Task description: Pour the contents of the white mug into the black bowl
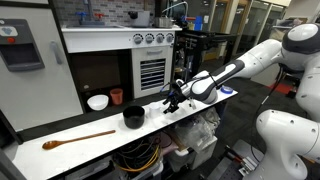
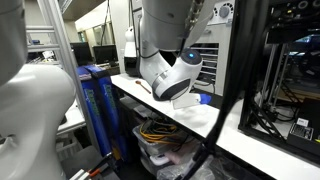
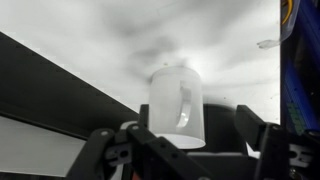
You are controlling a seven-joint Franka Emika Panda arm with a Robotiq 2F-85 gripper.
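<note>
Gripper (image 1: 171, 99) is hovering over the tabletop (image 1: 55, 126), jaws standing wide apart and gripping nothing. In the wrist view the white mug (image 3: 176, 105) is showing between the fingers, touching neither. It is standing by the back edge beside the black bowl. The black bowl (image 1: 133, 117) is sitting by that edge too, farther from the gripper.

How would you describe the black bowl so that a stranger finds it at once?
In an exterior view, find the long white counter before the white appliance with a vented door. Near the counter's back edge, between the wooden spoon and the gripper, stands the black bowl. It is the only black vessel there, and wider than the red-orange cup behind it.
</note>
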